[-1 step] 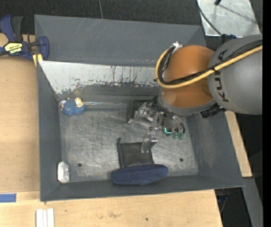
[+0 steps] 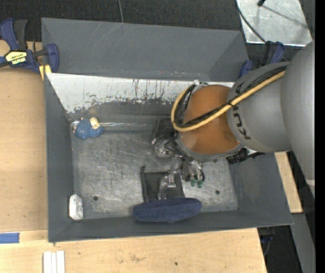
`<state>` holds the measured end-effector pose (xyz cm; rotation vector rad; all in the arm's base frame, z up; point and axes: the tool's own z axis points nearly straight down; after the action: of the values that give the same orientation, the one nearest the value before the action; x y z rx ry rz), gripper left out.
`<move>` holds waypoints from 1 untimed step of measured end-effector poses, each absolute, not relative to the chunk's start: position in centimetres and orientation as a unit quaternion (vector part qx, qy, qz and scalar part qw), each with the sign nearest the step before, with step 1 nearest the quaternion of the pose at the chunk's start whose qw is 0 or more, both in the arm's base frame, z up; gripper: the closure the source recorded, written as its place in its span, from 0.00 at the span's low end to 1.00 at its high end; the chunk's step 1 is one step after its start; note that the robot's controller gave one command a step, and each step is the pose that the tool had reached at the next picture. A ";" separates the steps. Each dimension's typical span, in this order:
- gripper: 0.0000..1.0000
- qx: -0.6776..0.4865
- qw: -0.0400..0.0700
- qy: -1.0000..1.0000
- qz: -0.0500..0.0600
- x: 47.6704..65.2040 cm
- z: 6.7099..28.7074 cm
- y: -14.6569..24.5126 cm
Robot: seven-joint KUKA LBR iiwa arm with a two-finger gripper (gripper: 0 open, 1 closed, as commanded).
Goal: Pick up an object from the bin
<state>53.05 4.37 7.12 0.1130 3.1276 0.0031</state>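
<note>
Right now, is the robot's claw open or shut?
Gripper: cannot be told. It is over a flat black thing, next to a dark blue bundle.

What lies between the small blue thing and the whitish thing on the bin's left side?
Nothing: the camera view shows bare bin floor between the small blue thing and the whitish thing.

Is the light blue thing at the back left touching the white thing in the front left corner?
Apart. The camera view shows bare bin floor between the light blue thing and the white thing.
</note>
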 end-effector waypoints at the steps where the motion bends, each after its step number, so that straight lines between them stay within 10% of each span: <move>1: 0.00 0.036 0.003 0.999 0.001 53.3 7.4 4.4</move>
<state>53.25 4.37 7.40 0.1122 3.1327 0.0023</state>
